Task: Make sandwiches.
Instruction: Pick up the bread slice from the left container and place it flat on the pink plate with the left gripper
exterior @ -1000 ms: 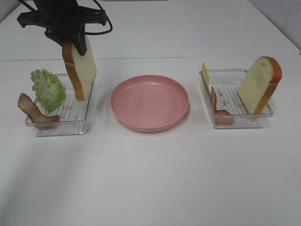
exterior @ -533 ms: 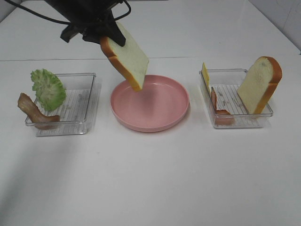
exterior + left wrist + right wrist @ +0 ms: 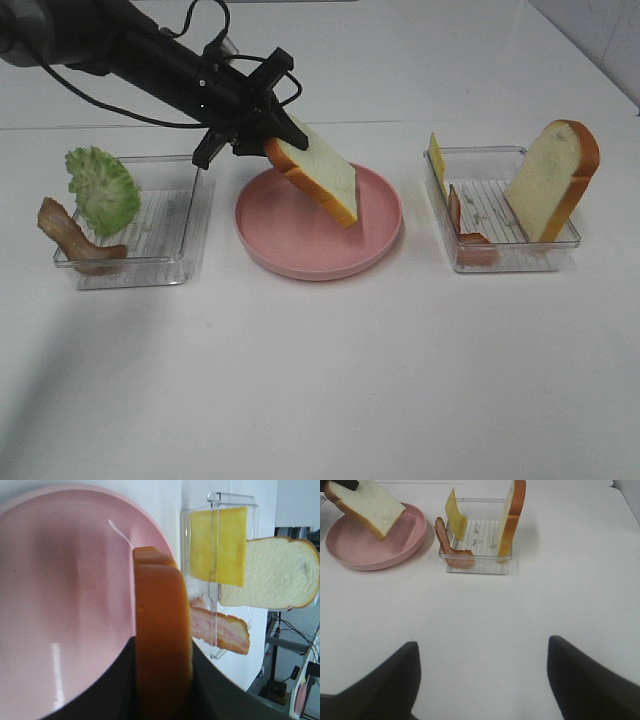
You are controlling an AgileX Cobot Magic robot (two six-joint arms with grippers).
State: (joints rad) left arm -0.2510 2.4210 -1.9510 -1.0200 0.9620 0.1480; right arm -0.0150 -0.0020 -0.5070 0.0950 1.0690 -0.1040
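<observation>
My left gripper [image 3: 266, 138] is shut on a white bread slice [image 3: 322, 176] with orange-brown crust, holding it tilted just above the pink plate [image 3: 300, 255]. The left wrist view shows the slice's crust [image 3: 162, 645] edge-on between the dark fingers [image 3: 112, 690]. A lettuce leaf [image 3: 100, 188] and a bacon strip [image 3: 70, 235] lean in the left clear tray [image 3: 165, 250]. The right tray [image 3: 500, 258] holds a cheese slice [image 3: 437, 160], bacon [image 3: 465, 238] and a second bread slice [image 3: 553, 180]. My right gripper [image 3: 482, 642] hangs open over bare table in front of that tray.
The plate [image 3: 370, 550] has nothing lying in it. White table surface stretches in front of both trays and the plate. The table's back edge runs behind the trays.
My left arm lifted the bread slice out of the left tray, carried it to the right and lowered it, tilting it flatter over the plate. The right arm has not moved.
</observation>
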